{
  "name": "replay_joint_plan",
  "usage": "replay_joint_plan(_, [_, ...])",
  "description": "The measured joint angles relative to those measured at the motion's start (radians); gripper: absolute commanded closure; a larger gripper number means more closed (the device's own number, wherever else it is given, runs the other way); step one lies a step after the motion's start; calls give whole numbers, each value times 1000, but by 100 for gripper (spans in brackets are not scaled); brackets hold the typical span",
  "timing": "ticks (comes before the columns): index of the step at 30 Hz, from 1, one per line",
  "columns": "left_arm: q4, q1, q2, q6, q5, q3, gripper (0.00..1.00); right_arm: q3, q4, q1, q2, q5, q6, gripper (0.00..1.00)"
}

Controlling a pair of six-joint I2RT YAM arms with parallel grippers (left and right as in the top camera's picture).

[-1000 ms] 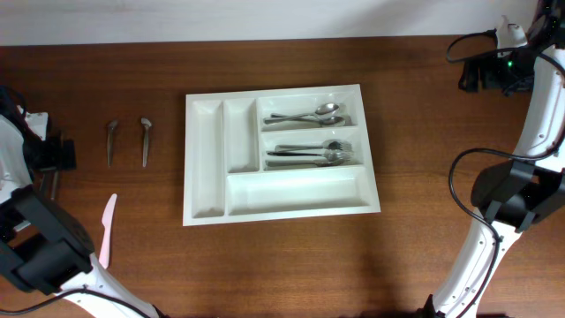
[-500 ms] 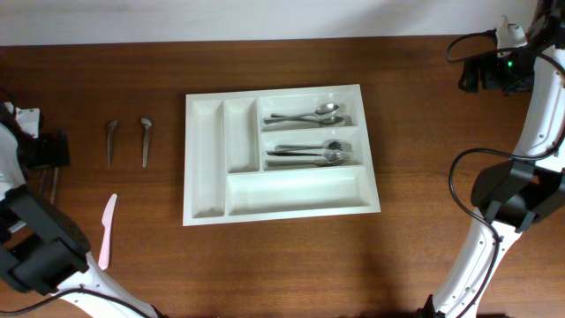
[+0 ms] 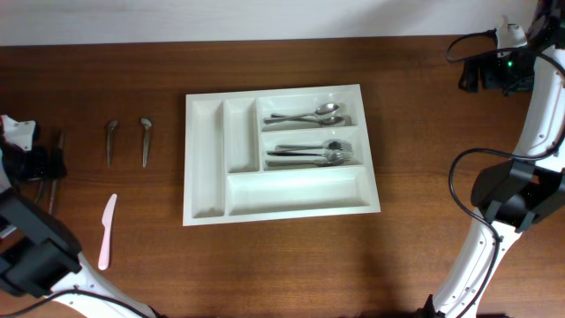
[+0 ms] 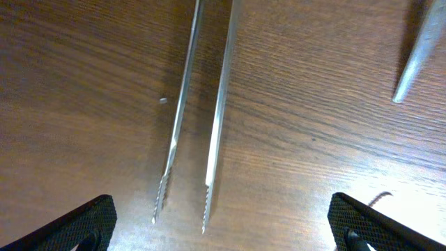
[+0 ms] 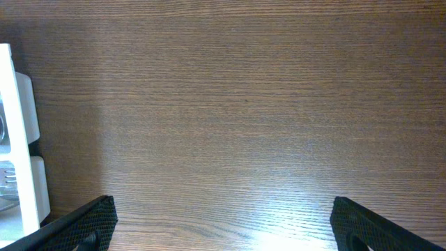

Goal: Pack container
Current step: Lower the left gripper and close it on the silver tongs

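The brown wooden table (image 3: 441, 106) carries a white rectangular plastic cutlery tray (image 3: 296, 191) at its centre. The tray's upper right compartment holds two metal spoons (image 3: 311, 114), and the compartment below it holds metal forks (image 3: 311, 155). Left of the tray, two short grey metal utensils (image 3: 111, 141) lie side by side, apart. A pink plastic knife (image 3: 107, 231) lies nearer the front edge. By the left edge, two slim serrated metal knives (image 4: 214, 104) lie close together.

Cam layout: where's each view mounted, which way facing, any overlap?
Overhead: fixed above the table, straight down on the cutlery tray; left arm and right arm at the edges.
Left wrist: on the left arm, facing down at two serrated knives; open left tool at bottom corners.
Right wrist: on the right arm, facing down at bare wood; open right tool at bottom corners.
Shared: overhead and right wrist both show the cutlery tray.
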Motion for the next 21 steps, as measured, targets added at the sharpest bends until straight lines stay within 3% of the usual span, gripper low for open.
replay_joint_plan(7, [20,-12,106,0,-38,2,1,0,0,0,0,0,0,1])
replay_joint_plan(21, [87,-41,116,-20,-42,5,1,0,0,0,0,0,-1,1])
